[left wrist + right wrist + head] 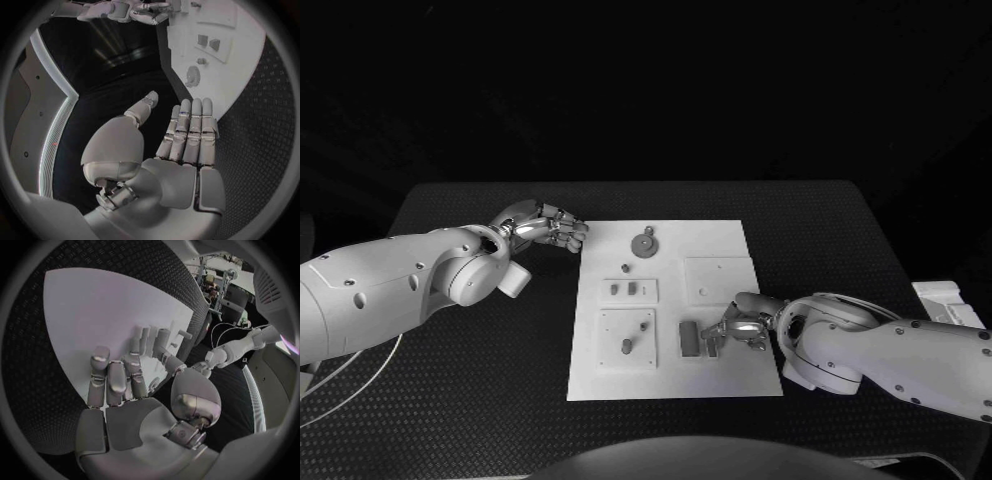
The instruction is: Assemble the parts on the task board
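Right hand rests on task board, fingers spread.

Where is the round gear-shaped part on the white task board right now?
In the head view the round gear-shaped part lies at the far end of the white task board, just right of the left hand, which hovers open beside the board's far left corner.

- task board: white plate, paler raised squares on it
- parts: grey, e.g. round disc near far edge, dark grey upright block near front edge
- table: black, fine dotted mesh texture
- left hand: silver metallic, on white arm
- right hand: silver metallic, on white arm
- cable by left arm: white
- small object at table's right edge: white
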